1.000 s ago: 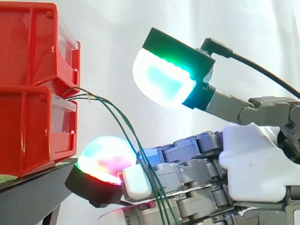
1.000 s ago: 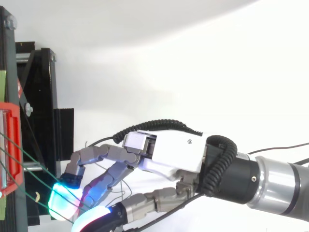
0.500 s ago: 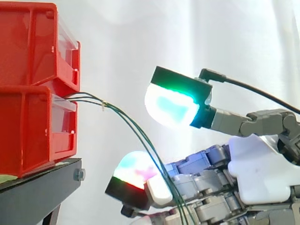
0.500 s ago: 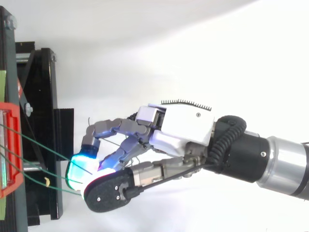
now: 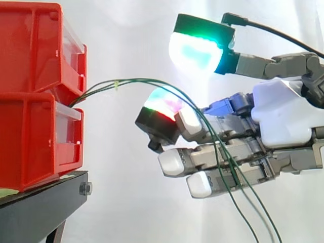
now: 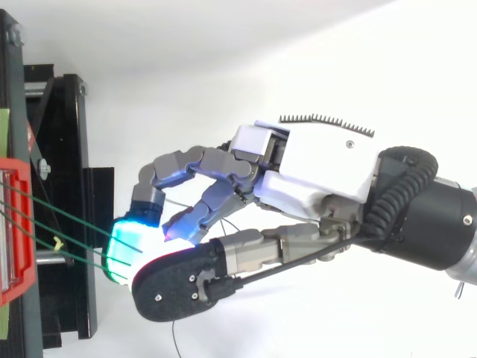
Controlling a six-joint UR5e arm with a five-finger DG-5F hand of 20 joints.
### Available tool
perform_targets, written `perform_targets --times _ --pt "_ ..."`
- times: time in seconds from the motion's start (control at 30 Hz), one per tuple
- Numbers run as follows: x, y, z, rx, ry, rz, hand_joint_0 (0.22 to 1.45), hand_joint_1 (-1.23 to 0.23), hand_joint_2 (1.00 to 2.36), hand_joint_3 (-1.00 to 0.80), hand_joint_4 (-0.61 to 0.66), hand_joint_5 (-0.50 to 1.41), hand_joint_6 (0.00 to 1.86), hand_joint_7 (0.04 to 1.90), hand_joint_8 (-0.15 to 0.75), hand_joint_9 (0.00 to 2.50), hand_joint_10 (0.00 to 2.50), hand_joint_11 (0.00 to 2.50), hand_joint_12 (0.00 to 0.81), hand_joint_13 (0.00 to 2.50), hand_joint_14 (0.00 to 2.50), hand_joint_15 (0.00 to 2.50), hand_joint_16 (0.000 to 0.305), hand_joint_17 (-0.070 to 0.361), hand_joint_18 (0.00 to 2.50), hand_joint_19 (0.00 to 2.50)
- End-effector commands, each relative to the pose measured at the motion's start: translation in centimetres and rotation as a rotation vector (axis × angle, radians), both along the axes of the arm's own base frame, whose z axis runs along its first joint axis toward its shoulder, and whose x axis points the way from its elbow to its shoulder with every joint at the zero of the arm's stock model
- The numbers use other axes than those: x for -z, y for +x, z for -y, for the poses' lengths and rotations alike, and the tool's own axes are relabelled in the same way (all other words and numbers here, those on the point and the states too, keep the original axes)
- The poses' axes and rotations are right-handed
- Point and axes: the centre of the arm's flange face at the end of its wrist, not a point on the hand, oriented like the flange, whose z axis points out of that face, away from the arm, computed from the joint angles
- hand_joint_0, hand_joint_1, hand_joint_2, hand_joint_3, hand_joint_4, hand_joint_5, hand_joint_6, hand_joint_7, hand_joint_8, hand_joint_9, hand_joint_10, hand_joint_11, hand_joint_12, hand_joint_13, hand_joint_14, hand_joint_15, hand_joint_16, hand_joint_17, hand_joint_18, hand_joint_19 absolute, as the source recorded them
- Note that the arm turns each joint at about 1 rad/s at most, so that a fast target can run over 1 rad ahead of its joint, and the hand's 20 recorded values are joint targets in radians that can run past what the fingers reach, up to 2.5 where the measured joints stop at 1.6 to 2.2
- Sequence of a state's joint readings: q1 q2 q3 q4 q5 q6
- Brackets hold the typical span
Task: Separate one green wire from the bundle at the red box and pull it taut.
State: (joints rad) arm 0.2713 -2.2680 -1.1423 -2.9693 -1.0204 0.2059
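Note:
Several thin green wires [image 5: 142, 80] leave the gap between the two stacked red bins [image 5: 30, 136], arch upward, then run down across my hand [image 5: 283, 116] and off the bottom edge. They lie over the straight fingers [image 5: 223, 159], still together as a bundle. The thumb with its green-cyan pad [image 5: 195, 50] stands well above the fingers, apart from the wires. In the top view the green wires [image 6: 59, 224] stretch from the red bin [image 6: 15, 224] to the glowing pad [image 6: 123, 250] of my hand [image 6: 313, 171]. The hand is open.
The bins sit on a black stand [image 5: 40, 207], whose frame [image 6: 67, 149] runs down the left edge in the top view. A small pale tag [image 5: 116, 83] hangs on one wire near the bins. White curtain lies behind.
My hand has risen and drawn back from the bins. The wires over its fingers went up with it and now arch upward instead of sagging from the bins.

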Motion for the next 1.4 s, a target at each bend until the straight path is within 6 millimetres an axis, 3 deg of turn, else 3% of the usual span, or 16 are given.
perform_targets --times 0.0,0.17,0.4,0.93,1.37 --pt "-0.59 0.23 0.15 0.002 -0.006 0.009 0.61 -0.71 1.02 -0.3 0.17 -0.17 0.82 1.06 0.288 0.99 0.02 0.61 0.352 0.85 0.01 0.39 0.049 0.109 0.74 0.47" --pt "-1.22 0.49 0.46 0.008 -0.025 0.016 0.6 -0.71 1.02 -0.15 0.13 -0.19 0.9 1.0 0.294 0.97 0.02 0.67 0.35 0.84 0.02 0.4 0.049 0.11 0.73 0.48" --pt "-1.25 0.49 0.32 0.012 -0.083 0.001 0.61 -0.71 1.02 -0.11 0.11 -0.19 0.91 1.0 0.303 0.98 0.02 0.67 0.361 0.85 0.01 0.39 0.052 0.116 0.75 0.46" --pt "-1.18 0.45 0.73 0.022 -0.088 -0.002 0.64 -0.78 1.01 -0.32 0.14 -0.19 0.92 0.99 0.288 0.96 0.02 0.69 0.348 0.85 0.02 0.44 0.048 0.109 0.74 0.48" --pt "-1.15 0.41 0.65 0.024 -0.088 -0.004 0.65 -0.81 1.01 -0.36 0.11 -0.19 0.92 0.98 0.282 0.95 0.02 0.69 0.347 0.86 0.02 0.44 0.048 0.108 0.76 0.48"
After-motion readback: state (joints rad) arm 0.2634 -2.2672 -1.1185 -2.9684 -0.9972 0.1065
